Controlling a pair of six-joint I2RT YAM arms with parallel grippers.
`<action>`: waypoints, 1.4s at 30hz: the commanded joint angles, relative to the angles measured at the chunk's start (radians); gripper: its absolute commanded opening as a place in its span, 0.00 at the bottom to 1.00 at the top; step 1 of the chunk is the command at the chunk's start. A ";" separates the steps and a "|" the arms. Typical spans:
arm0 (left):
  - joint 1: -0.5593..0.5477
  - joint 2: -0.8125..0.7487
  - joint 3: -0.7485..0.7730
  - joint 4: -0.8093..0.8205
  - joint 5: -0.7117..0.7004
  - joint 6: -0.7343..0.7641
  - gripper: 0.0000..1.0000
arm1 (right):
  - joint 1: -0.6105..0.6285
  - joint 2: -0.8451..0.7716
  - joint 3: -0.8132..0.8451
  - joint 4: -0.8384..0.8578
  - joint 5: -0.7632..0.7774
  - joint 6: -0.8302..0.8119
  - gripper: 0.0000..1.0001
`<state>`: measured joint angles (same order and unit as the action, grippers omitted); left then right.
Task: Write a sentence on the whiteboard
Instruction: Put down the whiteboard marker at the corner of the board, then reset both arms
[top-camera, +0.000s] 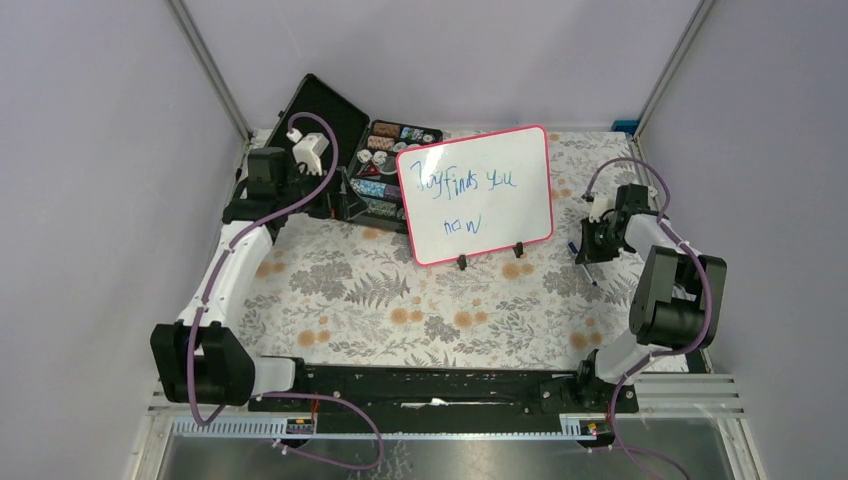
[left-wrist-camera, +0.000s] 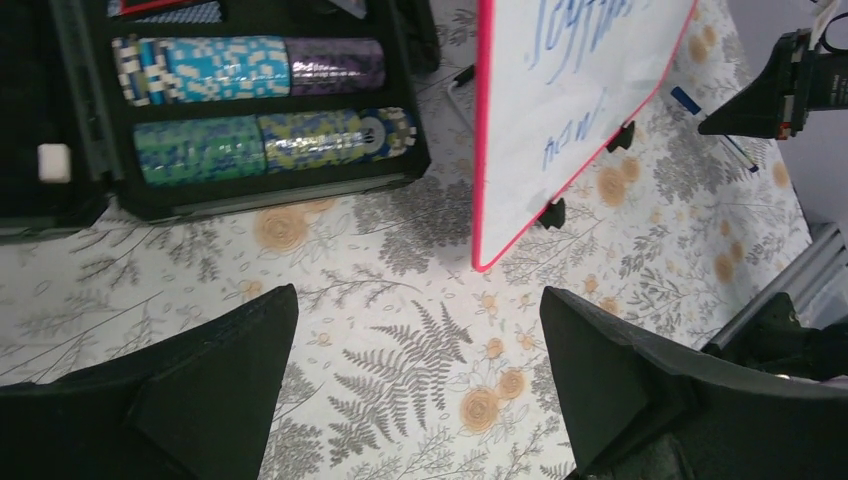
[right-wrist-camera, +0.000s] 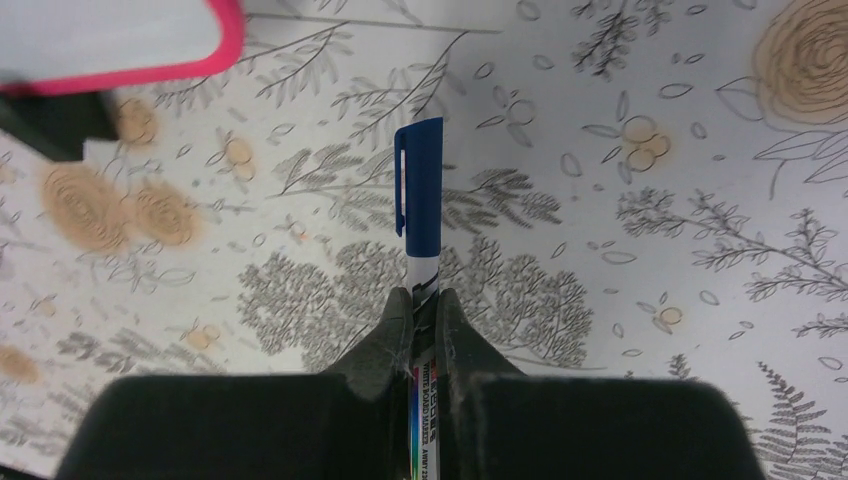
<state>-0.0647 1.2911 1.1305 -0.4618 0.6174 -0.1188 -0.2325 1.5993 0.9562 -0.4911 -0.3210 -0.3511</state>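
The whiteboard (top-camera: 475, 195) stands at the far middle of the table (top-camera: 380, 290), propped on two small black feet (top-camera: 461, 263). A black chip case (left-wrist-camera: 280, 190) sits just beside its left edge. The board's long axis runs left to right, with the right end swung slightly farther away. Its glossy face looks toward the near edge and leans back a little. Two lines of blue handwriting already cover it.

It looks light and stiff, and the writing surface is probably slick. On such small feet it would likely slide or tip backward under pen pressure. The pink-red frame is the place to hold it, at the left edge or a top corner. Touching the face would likely smear the ink.

The right claw (right-wrist-camera: 425, 310) hangs over the table to the right of the board. It is clamped on a whiteboard marker (right-wrist-camera: 418, 190) with its blue cap on, pointing away from the claw. The left claw (left-wrist-camera: 418, 300) is spread wide and holds nothing. It hovers over the floral cloth, near of the case and left of the board.
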 joint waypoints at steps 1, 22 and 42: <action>0.059 -0.012 0.012 -0.027 -0.006 0.062 0.99 | -0.002 0.044 0.004 0.117 0.066 0.051 0.05; 0.332 0.141 0.116 -0.197 0.081 0.238 0.99 | -0.002 -0.021 0.082 -0.024 -0.045 0.062 0.66; 0.561 0.302 0.454 -0.345 0.028 0.374 0.99 | -0.126 0.039 0.636 -0.201 -0.234 0.133 0.99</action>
<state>0.4973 1.5936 1.5433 -0.8009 0.6647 0.2092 -0.3405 1.6077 1.5314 -0.6411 -0.5175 -0.2379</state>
